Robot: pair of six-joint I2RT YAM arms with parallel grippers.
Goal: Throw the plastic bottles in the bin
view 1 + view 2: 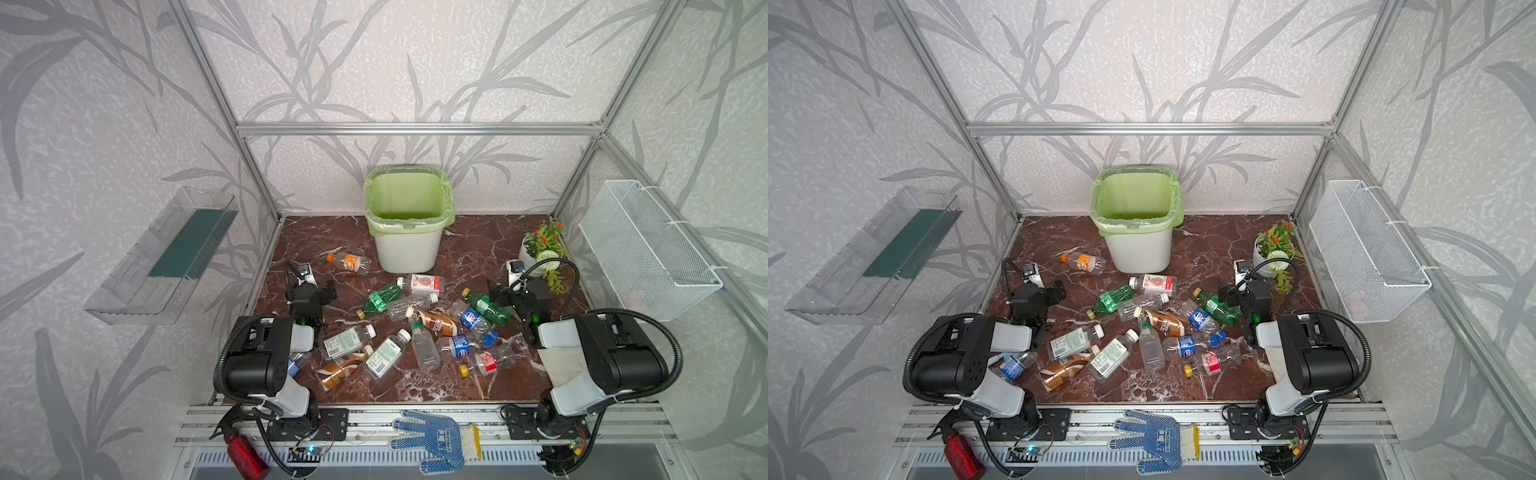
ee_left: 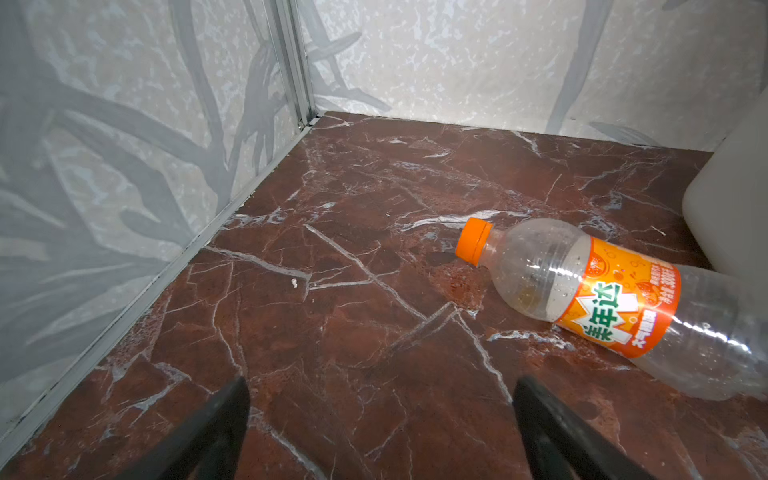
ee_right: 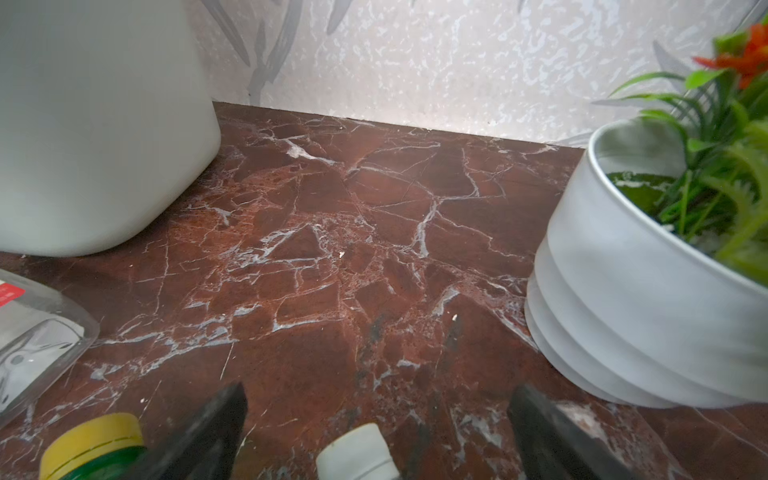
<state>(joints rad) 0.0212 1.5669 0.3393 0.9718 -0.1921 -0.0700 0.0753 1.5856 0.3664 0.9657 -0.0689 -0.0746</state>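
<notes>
The bin [image 1: 409, 249] [image 1: 1138, 253], white with a light green bag, stands at the back middle. Several plastic bottles [image 1: 415, 328] [image 1: 1142, 328] lie scattered in front of it. An orange-capped bottle [image 1: 349, 263] [image 2: 602, 299] lies apart, left of the bin [image 2: 731, 199]. My left gripper [image 1: 328, 291] [image 2: 380, 386] is open over bare floor, short of that bottle. My right gripper [image 1: 494, 291] [image 3: 376, 392] is open above the pile's right edge, by a green bottle [image 1: 486, 307]. Its yellow cap [image 3: 93, 440] and a white cap [image 3: 357, 455] show below the fingers. The bin's wall [image 3: 95, 124] is beyond.
A potted plant [image 1: 540, 249] [image 3: 644, 291] stands at the right rear, close to my right gripper. A wire basket [image 1: 648, 249] hangs on the right wall, a clear tray [image 1: 162, 257] on the left. A red spray bottle [image 1: 245, 455] and a blue glove [image 1: 432, 440] lie on the front rail.
</notes>
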